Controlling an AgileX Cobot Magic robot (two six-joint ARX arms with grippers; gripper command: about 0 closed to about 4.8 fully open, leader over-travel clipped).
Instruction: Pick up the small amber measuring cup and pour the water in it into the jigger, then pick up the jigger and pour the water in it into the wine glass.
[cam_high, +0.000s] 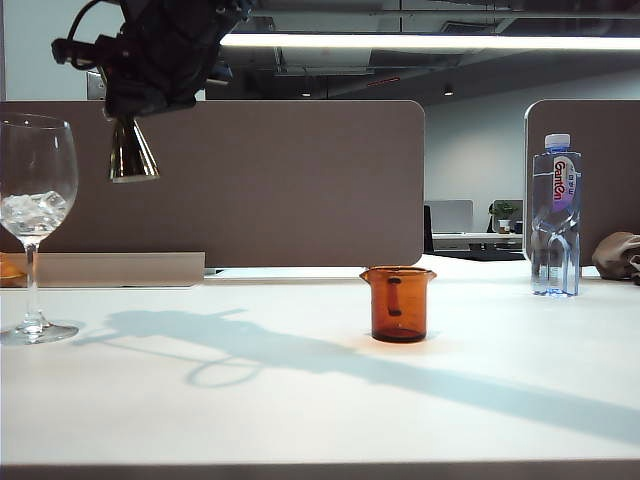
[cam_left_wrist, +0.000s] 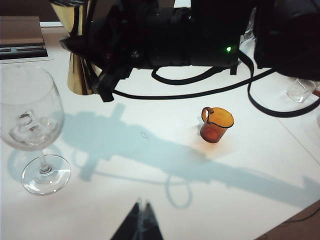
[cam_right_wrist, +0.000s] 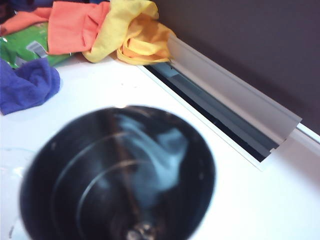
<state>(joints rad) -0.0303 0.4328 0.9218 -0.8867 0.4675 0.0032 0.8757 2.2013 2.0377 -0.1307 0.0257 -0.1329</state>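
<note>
Right gripper (cam_high: 135, 110) high above the table (cam_high: 300, 400), up at the left of the exterior view, fingers pinched on the waist of the jigger (cam_high: 132, 152), gold cone hanging below them, upright or only a little tilted. In the right wrist view, only the dark open mouth of the jigger (cam_right_wrist: 120, 175), filling the near part and hiding the fingers. Jigger above and a little to the right of the wine glass (cam_high: 35, 225), not touching; glass standing on the table. Small amber measuring cup (cam_high: 398, 303) upright near the table middle, well apart. Plastic bottle (cam_high: 556, 215) far right. Left gripper (cam_left_wrist: 140, 222) high above the table, out of the exterior view, dark fingertips close together, holding nothing.
</note>
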